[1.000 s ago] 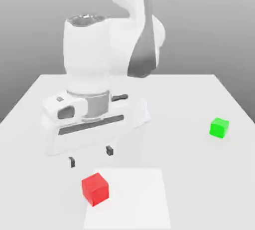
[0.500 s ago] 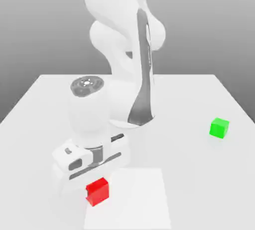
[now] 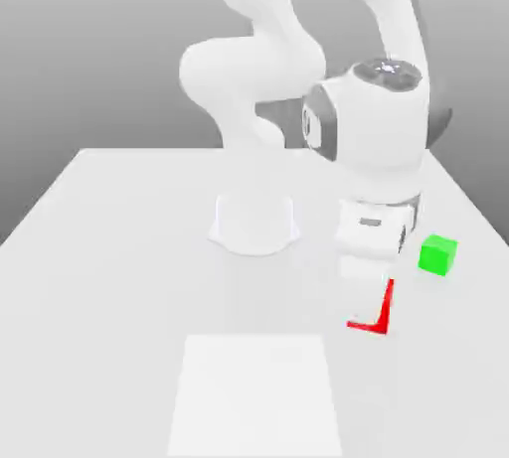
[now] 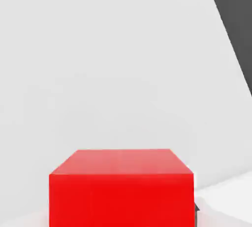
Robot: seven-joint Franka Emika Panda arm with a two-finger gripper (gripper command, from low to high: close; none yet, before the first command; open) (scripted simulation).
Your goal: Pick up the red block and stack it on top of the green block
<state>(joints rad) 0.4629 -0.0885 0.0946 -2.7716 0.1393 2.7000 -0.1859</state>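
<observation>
Pale table [image 3: 119,277], plain grey backdrop [image 3: 89,49] shading lighter toward the top. Red block [image 3: 387,309]: bright, matte; in the exterior view, mostly hidden behind the gripper [image 3: 368,304], with a red L-shaped part showing. Hand view: one flat face and a slightly duller upper face, crisp straight edges. Gripper closed, clamped on the red block; height above table cannot be judged. Location: between the white square [image 3: 254,396] and the green block [image 3: 437,254], nearer the latter. Green block sits near the table edge on the exterior view's right, top exposed. Broad open surface on the exterior view's left.
</observation>
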